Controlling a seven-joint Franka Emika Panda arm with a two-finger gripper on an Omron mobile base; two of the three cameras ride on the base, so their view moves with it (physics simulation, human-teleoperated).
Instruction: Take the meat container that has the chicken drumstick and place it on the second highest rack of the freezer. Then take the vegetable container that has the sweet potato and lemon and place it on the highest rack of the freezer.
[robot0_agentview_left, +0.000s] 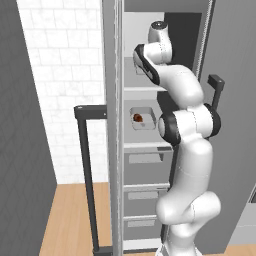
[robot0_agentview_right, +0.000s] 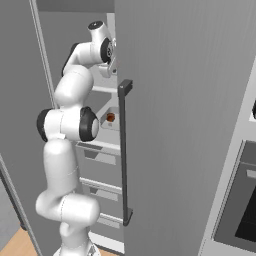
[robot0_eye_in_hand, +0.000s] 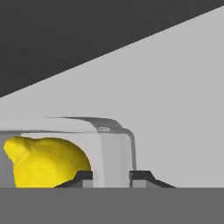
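1. Grey walls of the freezer (robot0_agentview_left: 220, 150) are seen close on both sides of the white arm, and little open room is left around it.
2. The gripper (robot0_eye_in_hand: 111, 177) is closed narrowly on the clear wall of the vegetable container (robot0_eye_in_hand: 114, 148), at 6 o'clock in the hand view.
3. The lemon (robot0_eye_in_hand: 46, 162) is seen inside that container, at 8 o'clock.
4. The chicken drumstick (robot0_agentview_left: 137, 118) lies in the meat container (robot0_agentview_left: 143, 111) on the second highest rack (robot0_agentview_left: 145, 145).
5. The highest rack (robot0_agentview_left: 140, 89) is just above, beside the arm's wrist.
6. White tiles and a wooden floor (robot0_agentview_left: 70, 215) are seen at 7 o'clock.
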